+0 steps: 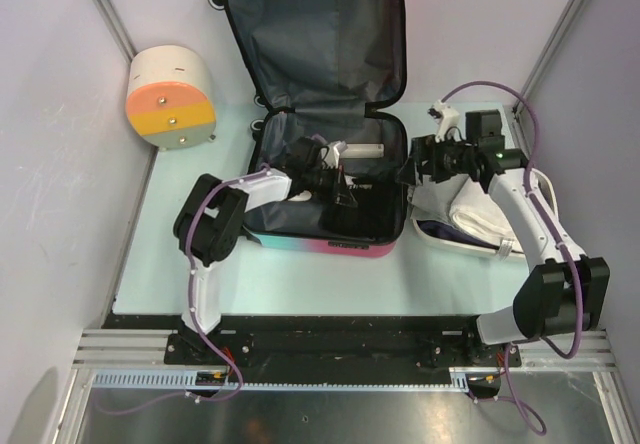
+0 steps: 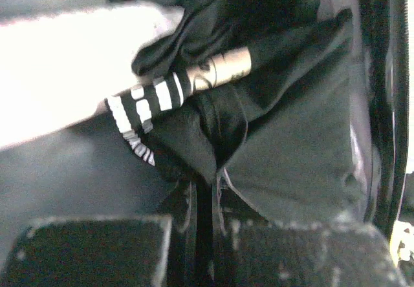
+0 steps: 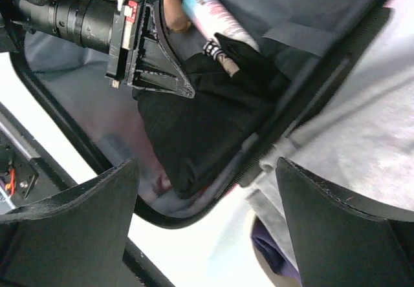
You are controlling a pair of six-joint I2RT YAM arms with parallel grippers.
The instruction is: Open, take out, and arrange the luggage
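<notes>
Left tool (image 3: 184,90) pinches black cloth (image 3: 200,138) inside open luggage (image 3: 71,96), right tool (image 3: 206,183) spread wide

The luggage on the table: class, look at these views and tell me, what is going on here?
The luggage lies open on the table, lid propped up at the back. The left tool reaches into it and is shut on a black garment inside. The right tool hangs open by the luggage's right edge, near a white basin holding pale folded cloth. The garment is not yet out.
</notes>
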